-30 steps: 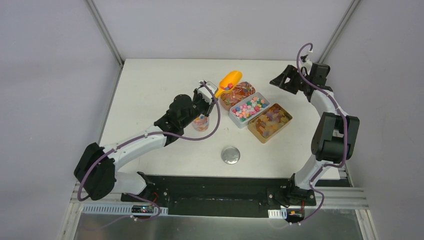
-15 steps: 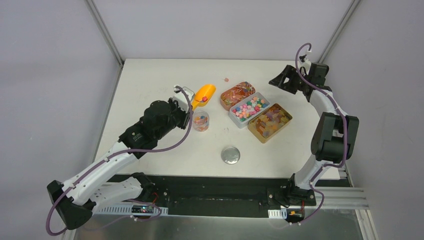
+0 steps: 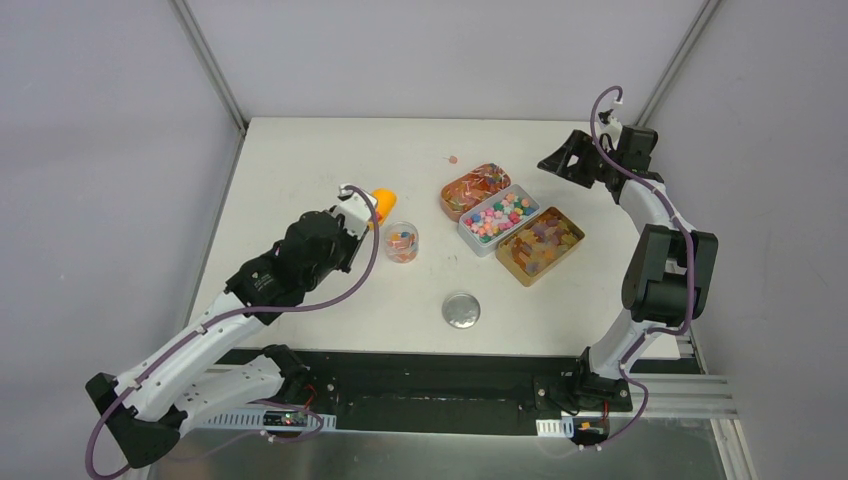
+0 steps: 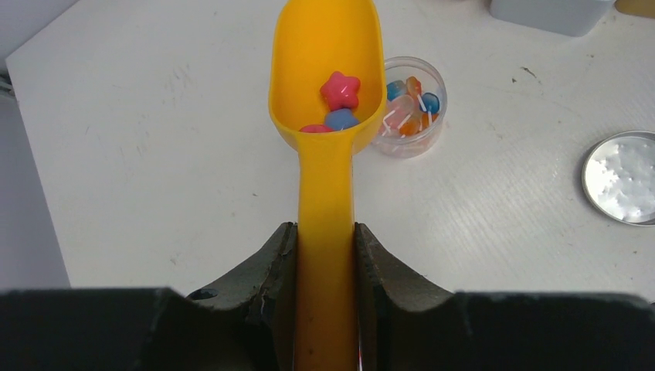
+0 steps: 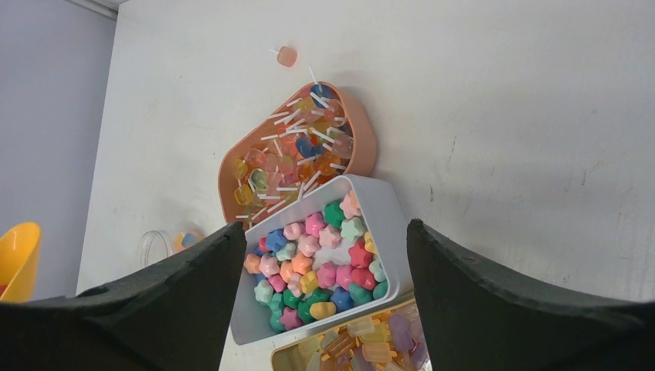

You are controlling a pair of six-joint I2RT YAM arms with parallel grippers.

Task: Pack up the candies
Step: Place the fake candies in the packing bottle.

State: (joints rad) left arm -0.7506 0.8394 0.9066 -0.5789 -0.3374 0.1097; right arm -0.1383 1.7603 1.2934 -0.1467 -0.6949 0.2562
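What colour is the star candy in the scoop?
Pink. The star candy shows best in left wrist view.

A white table (image 3: 300, 170) carries a round silver lid (image 3: 461, 310) near its front edge, apart from a small clear jar (image 4: 413, 147). An orange scoop (image 4: 328, 46) is just beside that jar. To the right, three containers stand side by side: an oval orange tin (image 5: 369, 145), a white tray (image 5: 386, 216) and a gold tin (image 3: 579, 236).

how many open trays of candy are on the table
3, in a diagonal row: a salmon oval tray of stick candies farthest back, a white rectangular tray of star candies in the middle, and a gold rectangular tray of amber gummies nearest. None seems hidden.
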